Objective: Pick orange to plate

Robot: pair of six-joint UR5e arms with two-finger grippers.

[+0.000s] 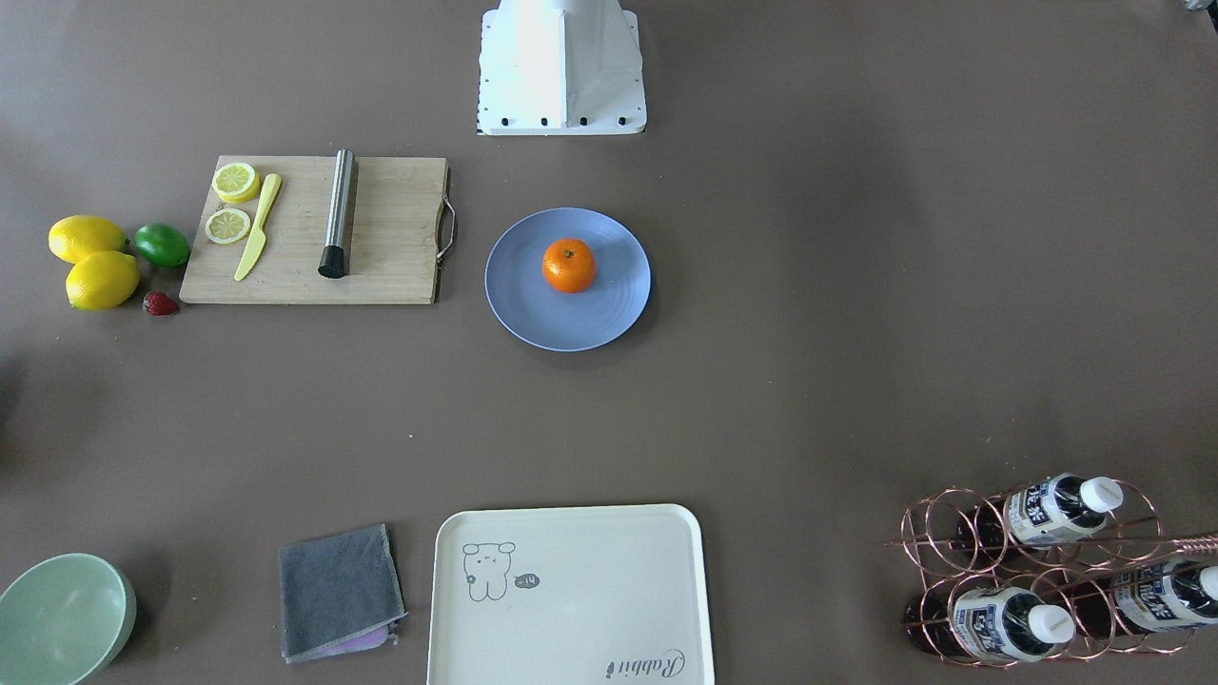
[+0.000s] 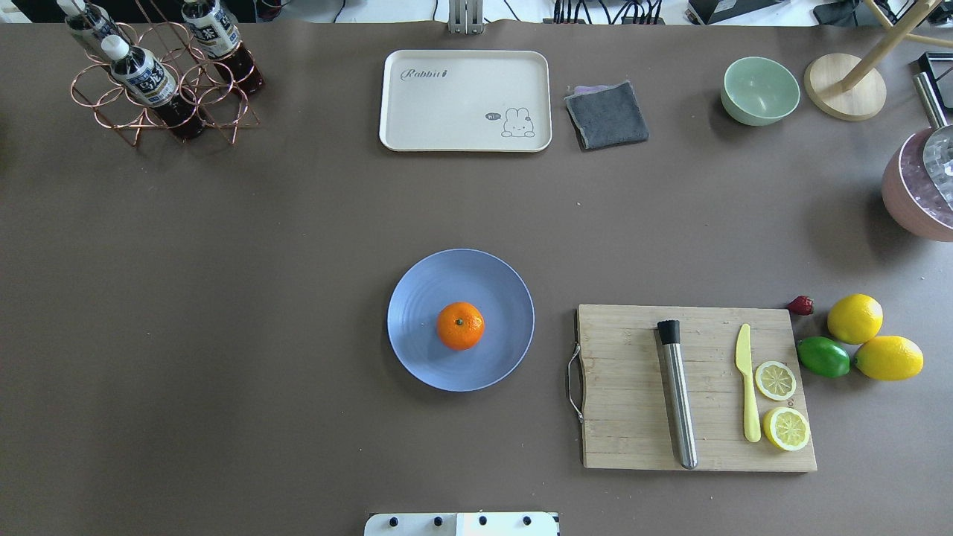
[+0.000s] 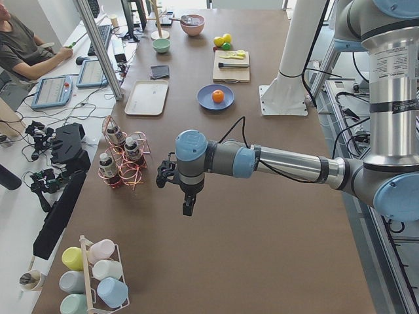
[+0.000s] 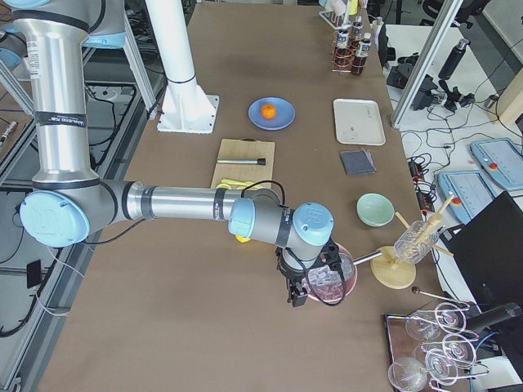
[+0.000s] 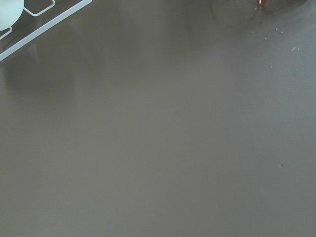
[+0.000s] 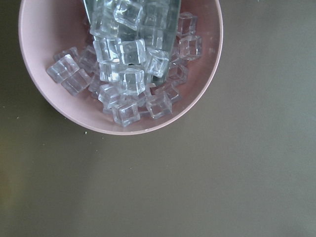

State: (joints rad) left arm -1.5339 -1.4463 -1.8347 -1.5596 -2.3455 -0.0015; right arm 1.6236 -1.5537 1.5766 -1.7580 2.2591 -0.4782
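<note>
The orange [image 2: 460,325] rests near the middle of the light-blue plate [image 2: 417,298], stem dimple up; the front-facing view shows the orange [image 1: 569,264] on the plate [image 1: 523,295] too. Neither gripper is near it. My left gripper [image 3: 188,208] hangs over bare table far off at the table's left end, beside a copper bottle rack [image 3: 121,163]. Over a pink bowl of ice cubes [image 6: 123,69] at the right end hangs my right gripper [image 4: 296,298]. Both show only in the side views, so I cannot tell whether they are open or shut.
A wooden cutting board [image 2: 633,417] with a steel muddler [image 2: 679,406], yellow knife and lemon slices lies right of the plate. Two lemons [image 2: 855,318], a lime [image 2: 823,356] and a strawberry sit beyond it. Cream tray [image 2: 465,100], grey cloth, green bowl [image 2: 759,90] line the far edge.
</note>
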